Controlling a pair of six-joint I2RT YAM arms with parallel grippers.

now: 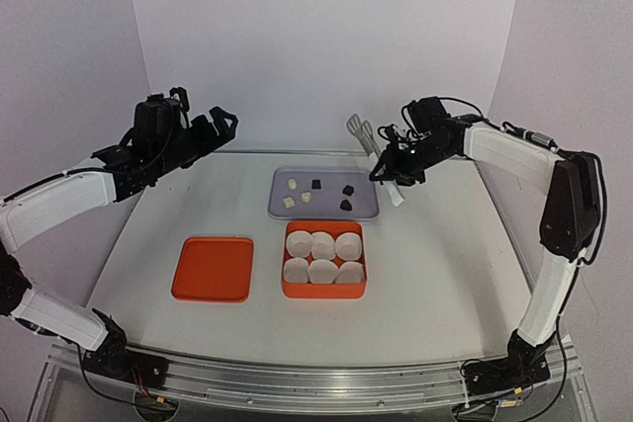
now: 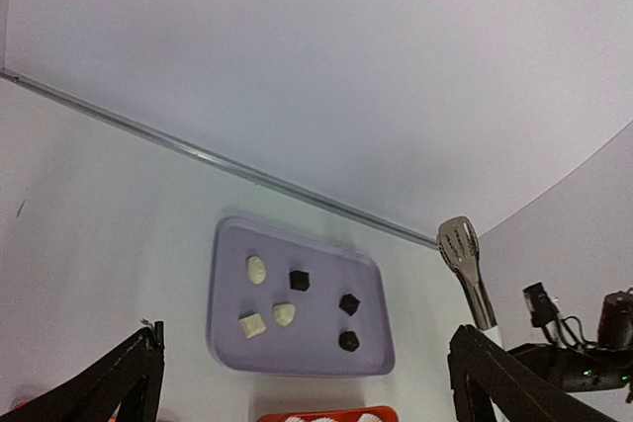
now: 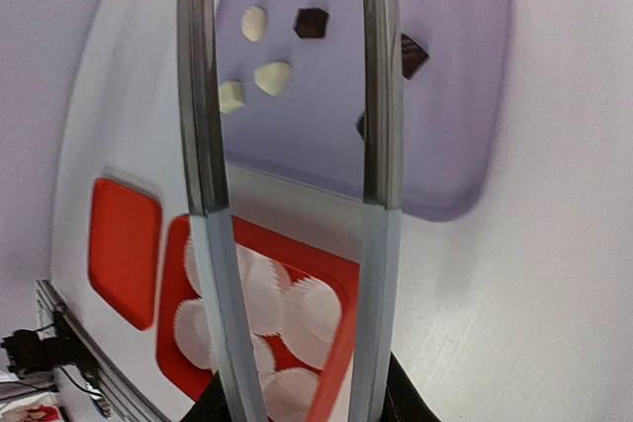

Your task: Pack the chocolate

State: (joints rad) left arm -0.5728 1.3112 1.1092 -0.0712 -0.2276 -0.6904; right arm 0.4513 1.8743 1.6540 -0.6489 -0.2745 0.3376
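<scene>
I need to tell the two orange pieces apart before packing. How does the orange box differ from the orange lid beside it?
The orange box holds six white paper cups; the orange lid lies bare. The box looks deeper-walled, the lid shallow. The box sits just in front of the purple tray, the lid further left. Both are orange, round-cornered and lying flat.

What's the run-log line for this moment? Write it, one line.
left gripper: open, raised | right gripper: partly open, around tongs | chocolate: six on tray | cups in box: empty
</scene>
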